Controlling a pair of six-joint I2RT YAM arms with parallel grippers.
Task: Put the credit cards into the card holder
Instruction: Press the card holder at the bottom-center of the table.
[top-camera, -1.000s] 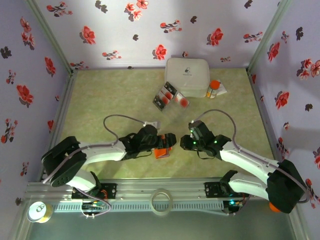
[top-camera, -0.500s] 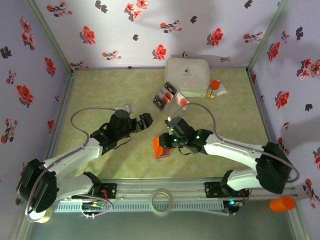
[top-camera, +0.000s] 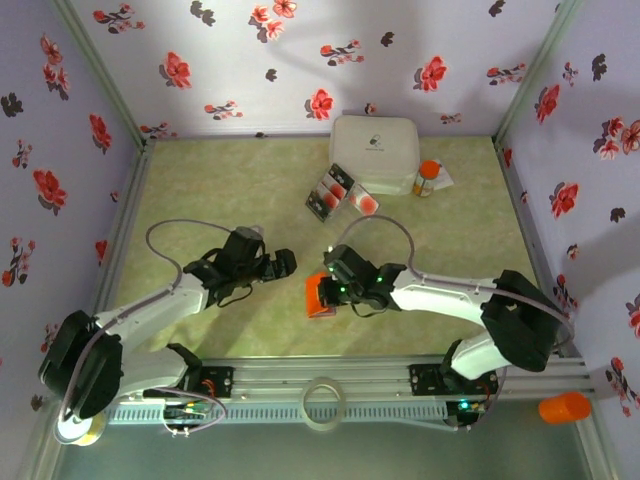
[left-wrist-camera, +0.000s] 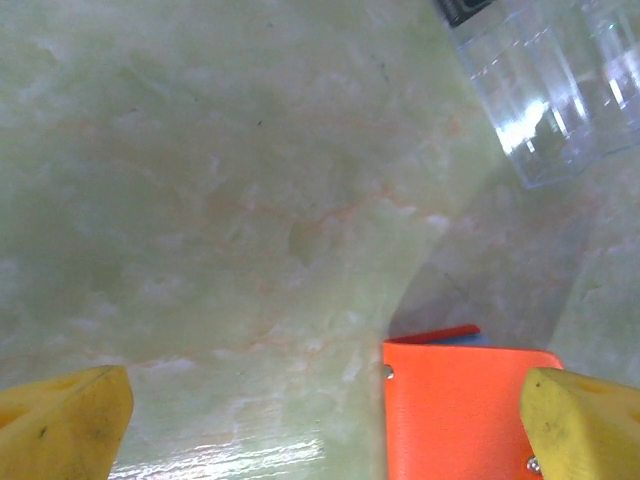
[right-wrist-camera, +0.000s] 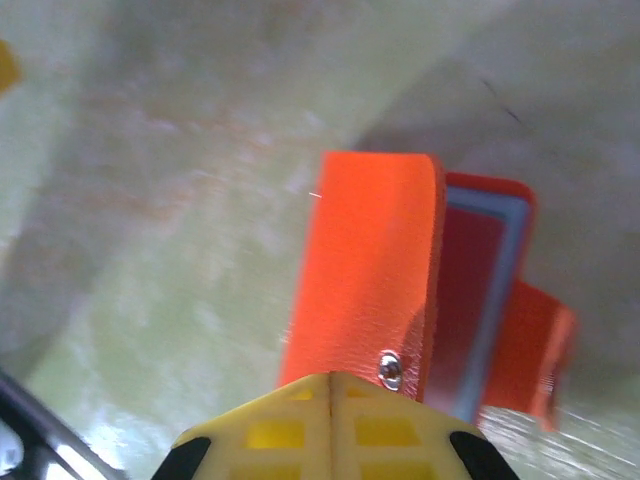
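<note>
The card holder (top-camera: 314, 297), a bright orange folding wallet, lies on the green table near the middle front. In the right wrist view its orange flap (right-wrist-camera: 368, 270) stands partly lifted and shows a dark red inside. My right gripper (top-camera: 332, 289) is over it; its yellow fingers (right-wrist-camera: 330, 390) are shut, with the tips against the flap by the snap. My left gripper (top-camera: 284, 264) is open just left of the holder, and the holder lies beyond and below its yellow fingertips (left-wrist-camera: 65, 425). The credit cards (top-camera: 338, 195), black and white with red blotches, lie farther back.
A big white rounded box (top-camera: 374, 152) stands at the back with an orange-capped pill bottle (top-camera: 429, 176) beside it. A clear plastic case (left-wrist-camera: 550, 90) lies ahead of the left gripper. A tape ring (top-camera: 323, 402) rests on the front rail.
My left gripper has left the holder and drawn back to the left. My right gripper has moved left onto the holder, which has shifted slightly left.
</note>
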